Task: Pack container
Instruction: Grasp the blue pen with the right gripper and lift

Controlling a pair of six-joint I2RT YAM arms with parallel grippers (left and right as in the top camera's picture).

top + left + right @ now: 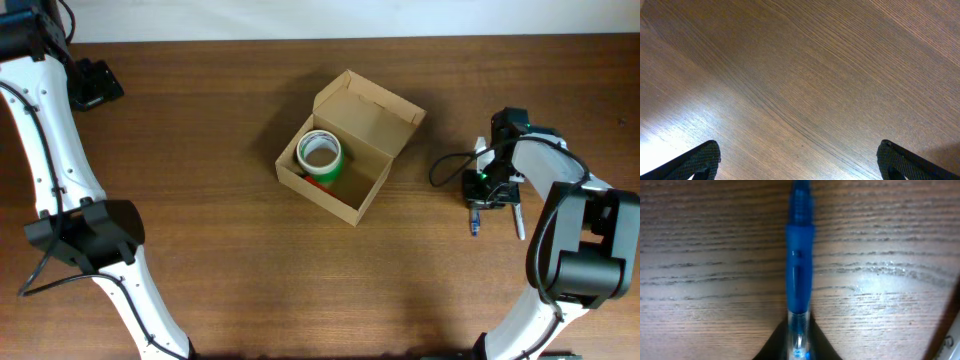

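Overhead: you're looking at the container (349, 148), a plain tan cardboard box sitting at the middle of the table (200, 260). Its flap lid is standing open at the far side, with a green tape roll (319, 153) lying inside.

Left wrist: the left gripper (800, 162) is hanging released, fingertips (700, 160) spread wide over the wood.

Right wrist: the right gripper (799, 342) is clenching a blue pen (799, 265).

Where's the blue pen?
On the robot's right side of the table, the blue pen is pinched between the jaws of the right gripper, right of the open cardboard box in the overhead view.
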